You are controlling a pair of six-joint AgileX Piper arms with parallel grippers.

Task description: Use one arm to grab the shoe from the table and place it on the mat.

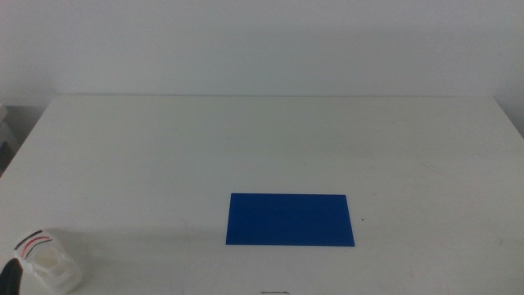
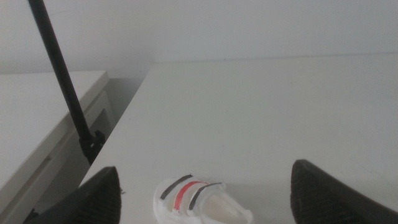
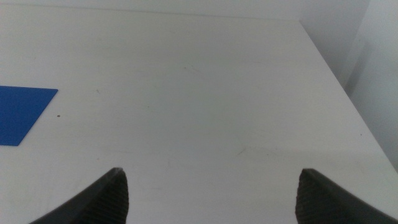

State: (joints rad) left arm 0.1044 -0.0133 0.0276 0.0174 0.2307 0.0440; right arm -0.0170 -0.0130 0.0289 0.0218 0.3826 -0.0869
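The white shoe (image 1: pixel 49 260) with red and dark straps sits at the near left corner of the white table (image 1: pixel 270 147). In the left wrist view the shoe (image 2: pixel 198 203) lies between and just ahead of my left gripper (image 2: pixel 214 199), whose jaws stand wide open on either side of it. A dark tip of that gripper (image 1: pixel 10 272) shows beside the shoe in the middle view. The dark blue mat (image 1: pixel 291 219) lies flat near the front middle and shows in the right wrist view (image 3: pixel 22 113). My right gripper (image 3: pixel 211 198) is open and empty over the right of the table.
A thin black rod (image 2: pixel 62 81) on a clamp stands off the table's left edge, beside a lower white surface (image 2: pixel 37 118). The table's right edge (image 3: pixel 336 81) is near my right gripper.
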